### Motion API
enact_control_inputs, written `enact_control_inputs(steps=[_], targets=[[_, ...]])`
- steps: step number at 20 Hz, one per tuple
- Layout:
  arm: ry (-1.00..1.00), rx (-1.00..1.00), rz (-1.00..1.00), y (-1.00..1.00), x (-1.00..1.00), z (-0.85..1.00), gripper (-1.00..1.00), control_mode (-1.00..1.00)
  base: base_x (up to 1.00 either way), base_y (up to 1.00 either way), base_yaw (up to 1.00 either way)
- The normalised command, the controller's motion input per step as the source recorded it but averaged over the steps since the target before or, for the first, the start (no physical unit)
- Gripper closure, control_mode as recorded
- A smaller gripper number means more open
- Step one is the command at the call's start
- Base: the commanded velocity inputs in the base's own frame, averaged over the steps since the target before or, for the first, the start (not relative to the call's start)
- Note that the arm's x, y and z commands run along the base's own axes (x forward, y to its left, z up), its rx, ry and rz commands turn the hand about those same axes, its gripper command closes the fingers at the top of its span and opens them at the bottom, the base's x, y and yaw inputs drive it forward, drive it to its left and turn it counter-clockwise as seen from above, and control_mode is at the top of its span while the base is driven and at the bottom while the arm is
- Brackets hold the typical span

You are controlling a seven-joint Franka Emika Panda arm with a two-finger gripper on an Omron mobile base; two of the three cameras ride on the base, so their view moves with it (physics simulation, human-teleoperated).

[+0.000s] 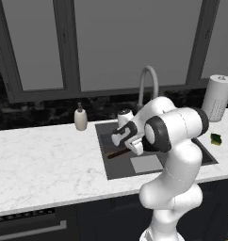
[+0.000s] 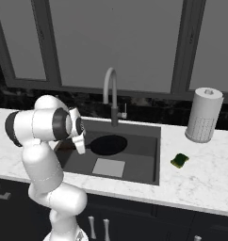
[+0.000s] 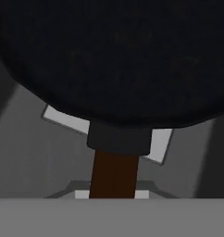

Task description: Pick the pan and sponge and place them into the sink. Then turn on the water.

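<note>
Hand view: claw clamped on pan (image 3: 114, 60) handle; right base view: sponge (image 2: 180, 160) on counter.

You had one flat round black frying pan (image 2: 108, 144), one small green sponge (image 2: 180, 160), one dark grey rectangular sink (image 2: 144, 155) with one tall curved grey tap (image 2: 111, 92), one cream soap bottle (image 1: 80, 117) and one white paper-towel roll (image 2: 204, 115).

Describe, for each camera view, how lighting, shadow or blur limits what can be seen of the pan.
Left base view: even flat light, the arm hides most of the pan in the dark sink. Right base view: black pan against dark basin, low contrast. Hand view: soft, blurry close-up, pan a featureless black mass, handle clear.
</note>
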Motion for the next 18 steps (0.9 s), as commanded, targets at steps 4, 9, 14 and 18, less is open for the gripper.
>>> enact_control_inputs(steps=[4, 9, 14, 18], targets=[[0.0, 0.0, -0.09, -0.54, 0.35, -0.52, 1.0, -1.0, 0.0, 0.0, 0.0], [0.0, 0.0, -0.09, -0.4, 0.37, -0.48, 1.0, -1.0, 0.0, 0.0, 0.0], [0.0, 0.0, -0.07, -0.19, 0.31, -0.49, 1.0, -1.0, 0.0, 0.0, 0.0], [0.0, 0.0, -0.07, -0.02, 0.22, -0.47, 1.0, -1.0, 0.0, 0.0, 0.0]])
